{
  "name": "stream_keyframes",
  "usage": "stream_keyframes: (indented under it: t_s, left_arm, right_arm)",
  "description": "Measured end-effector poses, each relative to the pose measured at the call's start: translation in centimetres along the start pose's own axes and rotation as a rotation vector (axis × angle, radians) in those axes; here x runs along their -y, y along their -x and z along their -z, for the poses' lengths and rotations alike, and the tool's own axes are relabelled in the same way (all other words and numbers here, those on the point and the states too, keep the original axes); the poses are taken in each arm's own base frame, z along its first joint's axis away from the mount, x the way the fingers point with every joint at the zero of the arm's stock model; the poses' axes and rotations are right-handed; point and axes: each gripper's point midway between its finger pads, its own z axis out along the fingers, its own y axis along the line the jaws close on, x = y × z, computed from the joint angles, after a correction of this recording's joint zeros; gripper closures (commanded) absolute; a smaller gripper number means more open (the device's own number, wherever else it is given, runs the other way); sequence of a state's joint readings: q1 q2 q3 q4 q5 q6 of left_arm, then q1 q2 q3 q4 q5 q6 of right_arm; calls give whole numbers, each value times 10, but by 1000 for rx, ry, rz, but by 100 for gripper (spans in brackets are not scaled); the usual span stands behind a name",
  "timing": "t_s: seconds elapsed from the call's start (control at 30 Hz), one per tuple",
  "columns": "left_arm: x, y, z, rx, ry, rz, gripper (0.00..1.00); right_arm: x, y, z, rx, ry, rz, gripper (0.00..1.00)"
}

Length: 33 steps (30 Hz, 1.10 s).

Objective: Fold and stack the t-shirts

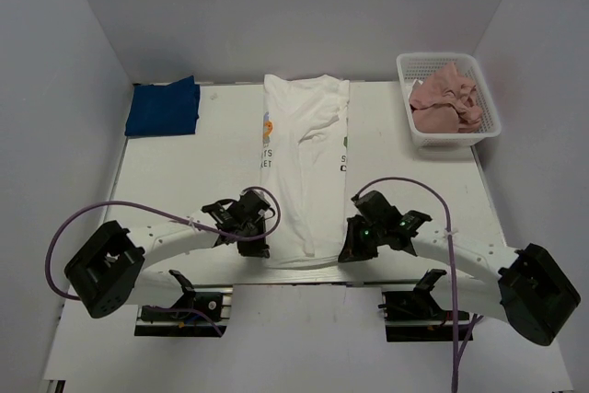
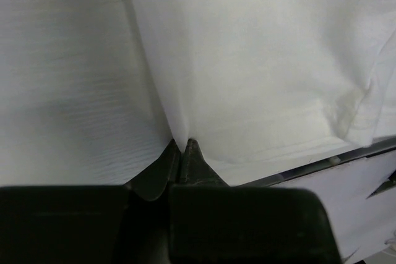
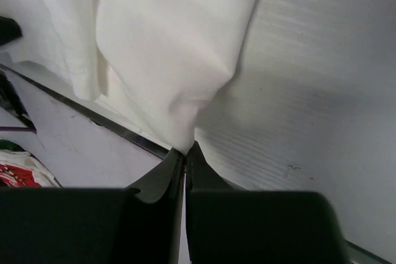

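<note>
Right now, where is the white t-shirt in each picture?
Top view: the white t-shirt lies lengthwise mid-table.
Left wrist view: it fills the top, pinched in the left pincer.
Right wrist view: it fills the upper left, pinched in the right pincer.
Shared landmark: the table, whose near edge runs just below the shirt's hem.

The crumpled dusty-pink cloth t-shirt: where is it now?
Top view: the dusty-pink t-shirt lies inside the white plastic mesh basket at the far right of the table, beside the white printed t-shirt.
</note>
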<state>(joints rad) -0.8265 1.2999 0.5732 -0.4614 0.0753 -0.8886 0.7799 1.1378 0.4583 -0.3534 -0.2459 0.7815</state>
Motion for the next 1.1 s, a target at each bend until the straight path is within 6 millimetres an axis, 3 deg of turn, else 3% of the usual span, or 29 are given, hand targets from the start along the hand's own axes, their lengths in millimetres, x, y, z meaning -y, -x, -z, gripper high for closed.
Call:
stream_keyframes:
  t_s: [0.17,0.33,0.43,0.7,0.87,1.0,1.1]
  left_arm:
    - [4,16,15,33,62,3,100]
    - [34,71,30,135,62,40,100]
    - [41,106,30,161,84,84,100]
    - [40,194,25,226,122,170,100]
    - [64,250,26,284,82,137,100]
    - [72,278,19,309,71,128,100]
    - [66,291,10,298,91,134,100]
  right_arm:
    - [-20,32,18,137,15,48,100]
    - [-35,77,35,282,-34,72,100]
    - [-41,108,45,373,-74,76,100]
    - [-38,190,57,535,-189,57,100]
    - [-37,241,56,593,-215,49,100]
    - [-31,272,54,611,-232,32,100]
    - [-26,293,49,612,-231,17,100]
